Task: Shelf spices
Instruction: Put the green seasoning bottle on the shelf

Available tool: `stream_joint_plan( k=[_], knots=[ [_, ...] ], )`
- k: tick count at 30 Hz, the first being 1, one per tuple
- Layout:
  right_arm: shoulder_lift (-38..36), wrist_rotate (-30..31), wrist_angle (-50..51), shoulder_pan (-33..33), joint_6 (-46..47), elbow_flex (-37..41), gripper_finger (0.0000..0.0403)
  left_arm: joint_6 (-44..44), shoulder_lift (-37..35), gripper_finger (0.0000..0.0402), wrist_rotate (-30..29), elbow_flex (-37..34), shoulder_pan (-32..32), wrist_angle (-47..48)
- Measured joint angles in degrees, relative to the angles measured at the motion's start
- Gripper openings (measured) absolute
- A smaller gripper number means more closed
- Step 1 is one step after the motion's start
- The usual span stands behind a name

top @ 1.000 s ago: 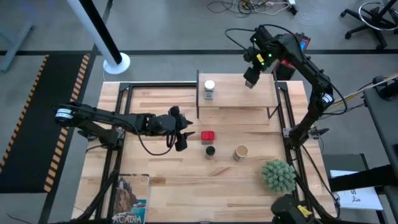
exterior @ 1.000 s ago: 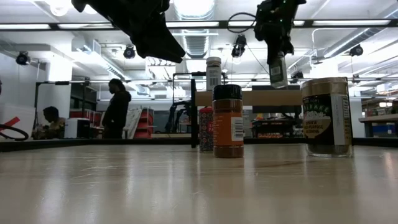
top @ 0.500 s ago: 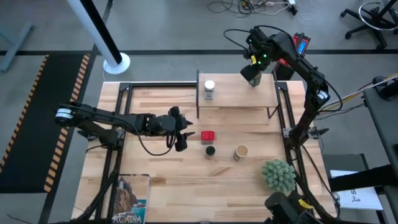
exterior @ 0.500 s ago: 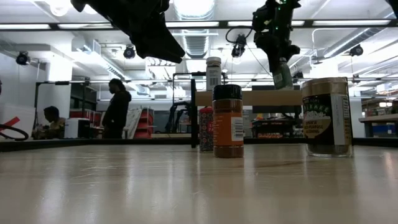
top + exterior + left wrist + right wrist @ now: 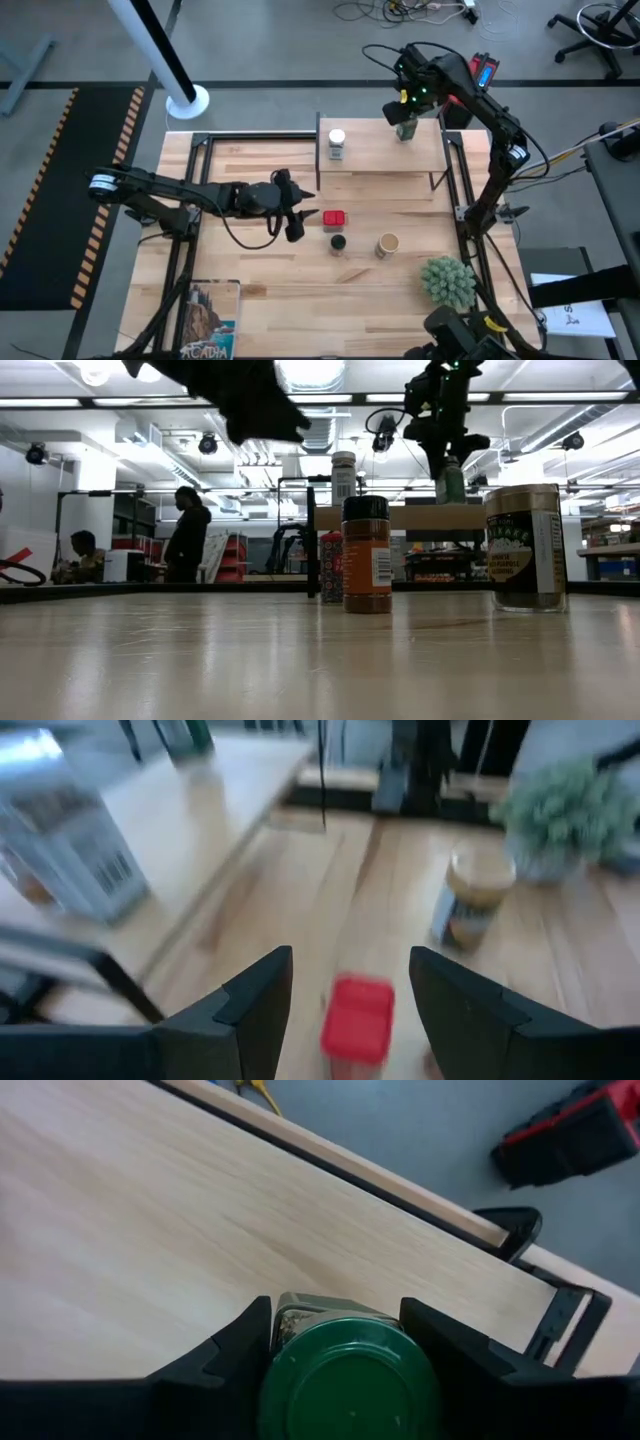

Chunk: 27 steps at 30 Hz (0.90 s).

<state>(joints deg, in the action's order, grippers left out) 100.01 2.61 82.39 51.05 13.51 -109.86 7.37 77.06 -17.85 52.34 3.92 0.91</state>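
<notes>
The shelf (image 5: 380, 150) stands at the table's far middle, and a white-lidded jar (image 5: 337, 143) rests by its base on the shelf's left end. My right gripper (image 5: 405, 118) is shut on a green-lidded jar (image 5: 452, 480) over the shelf's far right corner. A red square tin (image 5: 335, 217), a black-lidded jar (image 5: 338, 243) and a tan cylinder (image 5: 388, 244) stand on the table in front of the shelf. My left gripper (image 5: 297, 218) is open, just left of the red tin (image 5: 358, 1020), which shows ahead between its fingers. My right gripper pinches the jar at its green lid (image 5: 350, 1380), one finger (image 5: 225, 1355) on each side. The fingers come from above, pointing down. The jar stands upright below them with its base at the shelf top (image 5: 400, 515); whether it rests there I cannot tell.
A spiky green plant (image 5: 448, 280) stands at the table's near right. A book (image 5: 210, 320) lies at the near left edge. Black frame rails (image 5: 185, 215) run along both sides of the table. People stand in the room beyond the table (image 5: 188, 530).
My right gripper has turned about over the shelf's far right part with the green-lidded jar; the jar tilted, then came upright and sank to shelf height. My left gripper has edged toward the red tin.
</notes>
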Motion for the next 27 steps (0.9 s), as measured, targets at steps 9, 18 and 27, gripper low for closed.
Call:
stream_joint_plan(
  k=[9,18,27],
  knots=[
    [1.4,0.4,0.3,0.3,6.6,-0.2,0.0184,-3.5,0.0,0.0192,-1.4,0.0,-0.1,-8.1],
    [2.1,6.5,-0.2,0.1,14.3,-0.1,0.019,-13.1,0.0,0.0192,-7.7,0.0,-0.5,-9.2],
    [2.2,10.0,-0.2,-1.4,16.5,0.0,0.0194,-18.0,0.0,0.0192,-7.6,0.0,-0.8,-9.9]
  ],
)
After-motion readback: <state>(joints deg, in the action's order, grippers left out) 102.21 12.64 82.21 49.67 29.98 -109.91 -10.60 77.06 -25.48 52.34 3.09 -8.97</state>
